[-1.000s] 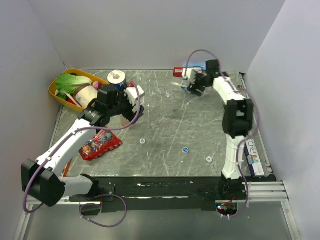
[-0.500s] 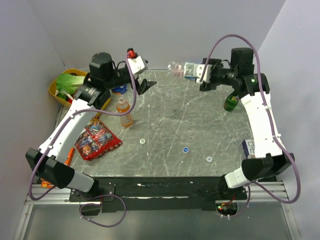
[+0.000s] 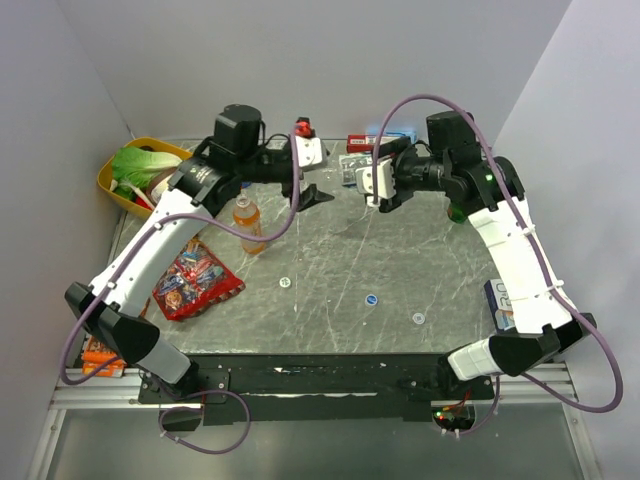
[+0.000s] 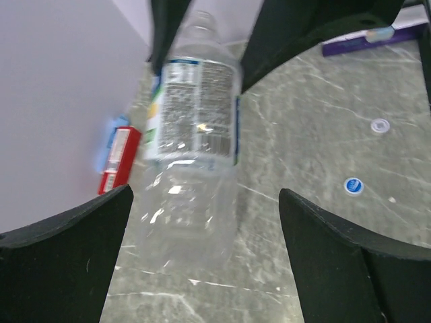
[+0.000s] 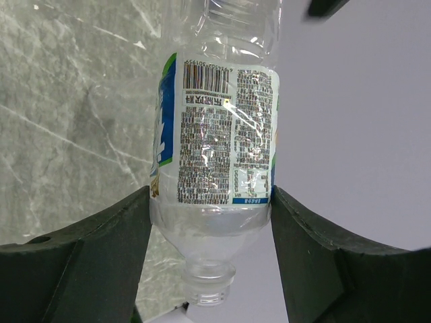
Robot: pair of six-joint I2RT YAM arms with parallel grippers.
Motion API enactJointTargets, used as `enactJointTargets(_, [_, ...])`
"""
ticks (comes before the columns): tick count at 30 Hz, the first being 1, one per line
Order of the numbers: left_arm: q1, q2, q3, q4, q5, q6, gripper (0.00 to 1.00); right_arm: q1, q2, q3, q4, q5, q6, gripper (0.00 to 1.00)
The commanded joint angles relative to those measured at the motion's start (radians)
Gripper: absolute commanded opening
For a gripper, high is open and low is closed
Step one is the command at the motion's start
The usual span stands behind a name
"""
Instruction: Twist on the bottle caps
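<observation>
The grey marbled table [image 3: 400,250] is boxed in by plain pale walls [image 3: 300,60]. The right hand [image 5: 210,202] clamps the water bottle [image 5: 215,134] around its label, holding it over the far part of the table with its neck uncapped. The left hand [image 4: 205,195] gapes wide just short of the bottle's base, not touching it. The orange drink bottle [image 3: 248,222] stands upright beside the left arm. A white cap [image 3: 285,283], a blue cap [image 3: 371,299] and a second white cap [image 3: 418,318] lie apart on the near part of the table.

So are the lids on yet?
Not yet, nothing looks finished. The right claw holds the water bottle, its neck bare. The left claw is open and empty. Left to do: the blue cap and white caps lie loose on the table, and the orange drink bottle stands alone.
</observation>
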State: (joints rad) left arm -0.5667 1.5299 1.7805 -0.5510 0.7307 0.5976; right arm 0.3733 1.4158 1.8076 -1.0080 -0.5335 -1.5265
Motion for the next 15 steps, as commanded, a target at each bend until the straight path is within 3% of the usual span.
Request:
enactJointTargets(1, [-0.024,0.030,0.025,-0.026,-0.030,0.019,0.96,0.048,-0.032,0.071,0.006,0.032,-0.026,0.28])
enactJointTargets(10, [-0.088,0.047,-0.070,0.046,-0.206,0.079,0.96,0.154,-0.101,0.019,0.040,0.072,-0.058,0.26])
enactJointTargets(14, [-0.090,-0.003,-0.200,0.189,-0.235,0.061,0.96,0.162,-0.103,0.025,0.034,0.076,-0.040,0.24])
enactJointTargets(15, [-0.093,-0.019,-0.234,0.298,-0.255,0.026,0.96,0.161,-0.101,0.025,0.028,0.085,-0.040,0.24])
